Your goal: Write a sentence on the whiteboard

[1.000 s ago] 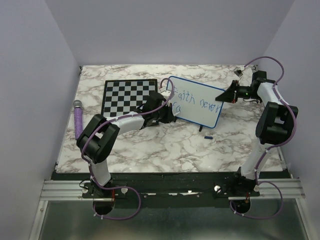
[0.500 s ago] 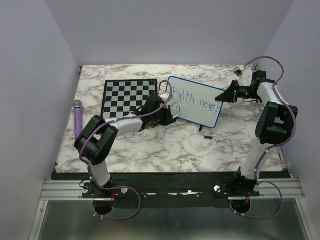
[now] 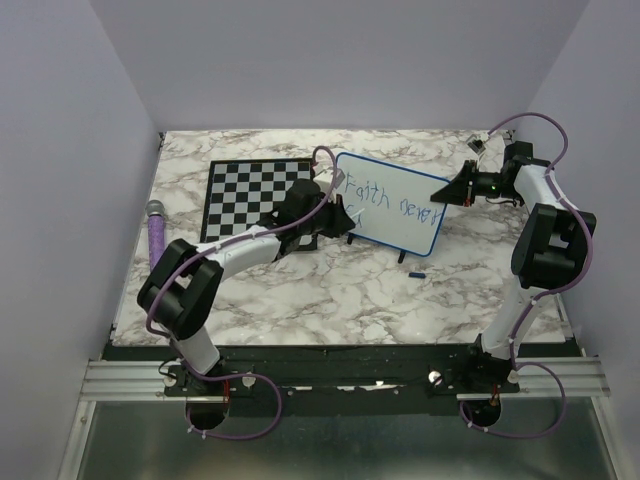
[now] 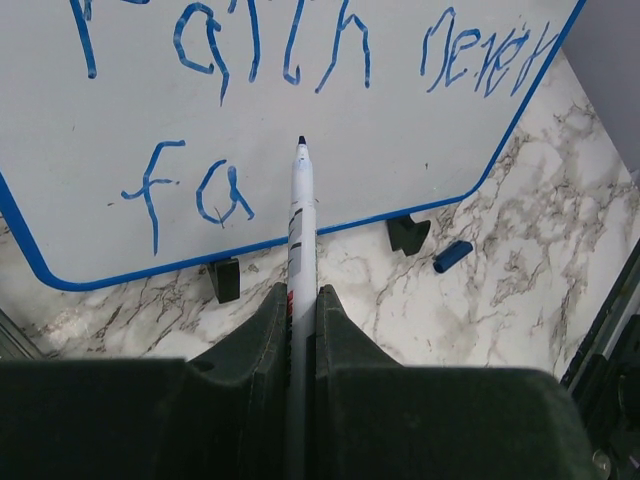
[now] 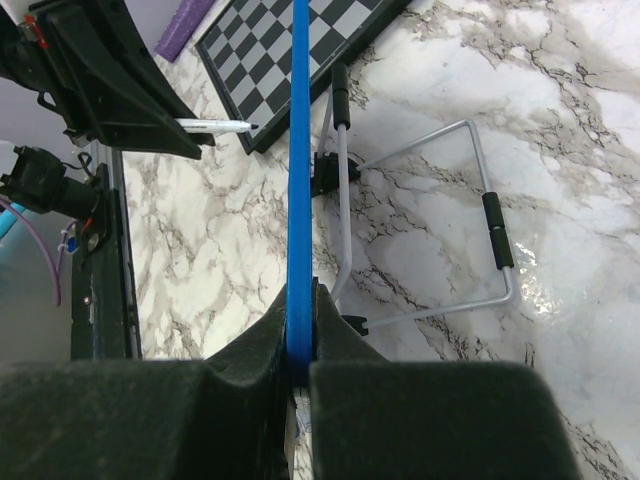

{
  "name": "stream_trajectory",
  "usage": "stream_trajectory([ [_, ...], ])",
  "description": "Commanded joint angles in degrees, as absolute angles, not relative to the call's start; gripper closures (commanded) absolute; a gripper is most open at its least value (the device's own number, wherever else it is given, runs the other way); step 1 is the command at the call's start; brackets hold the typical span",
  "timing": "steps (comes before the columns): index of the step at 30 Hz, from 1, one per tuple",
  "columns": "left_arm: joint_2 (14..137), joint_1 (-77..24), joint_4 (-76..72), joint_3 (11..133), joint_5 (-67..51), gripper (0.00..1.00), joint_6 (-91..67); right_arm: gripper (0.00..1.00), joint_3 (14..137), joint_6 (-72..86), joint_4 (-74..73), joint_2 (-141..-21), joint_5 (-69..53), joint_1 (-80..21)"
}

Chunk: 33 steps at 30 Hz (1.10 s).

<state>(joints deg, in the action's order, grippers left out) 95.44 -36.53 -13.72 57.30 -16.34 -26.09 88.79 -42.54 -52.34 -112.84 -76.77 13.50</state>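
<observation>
Two grips on my screen: left gripper (image 4: 302,298) clamped tight on the marker (image 4: 301,205), right gripper (image 5: 300,318) pinching the whiteboard (image 5: 298,130) by its blue edge.
My left wrist view has the marker's tip aimed at the white face just right of "fa", under "Faith never", which is the sentence (image 4: 270,50) so far; contact I cannot judge. Only the right wrist view shows the wire stand (image 5: 440,215) behind. From above, the board stands mid-table, long axis left to right, face toward the arms, beside the chessboard (image 3: 255,190).
</observation>
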Motion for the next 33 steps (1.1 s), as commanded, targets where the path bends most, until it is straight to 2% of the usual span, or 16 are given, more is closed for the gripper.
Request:
stream_trajectory([
  [1,98.3,-36.5,-14.2,60.3,-15.7,1.00,-26.6,1.00,90.4,-44.5,-52.6,-113.3,-76.5,13.3],
  [24,104.3,-36.6,-12.1,62.8,-13.9,1.00,-26.0,1.00,90.4,-44.5,-52.6,-113.6,-76.6,13.3],
  [33,99.1,-36.6,-15.3,59.5,-15.6,1.00,-26.2,0.99,90.4,-44.5,-52.6,-113.6,-76.5,13.3],
])
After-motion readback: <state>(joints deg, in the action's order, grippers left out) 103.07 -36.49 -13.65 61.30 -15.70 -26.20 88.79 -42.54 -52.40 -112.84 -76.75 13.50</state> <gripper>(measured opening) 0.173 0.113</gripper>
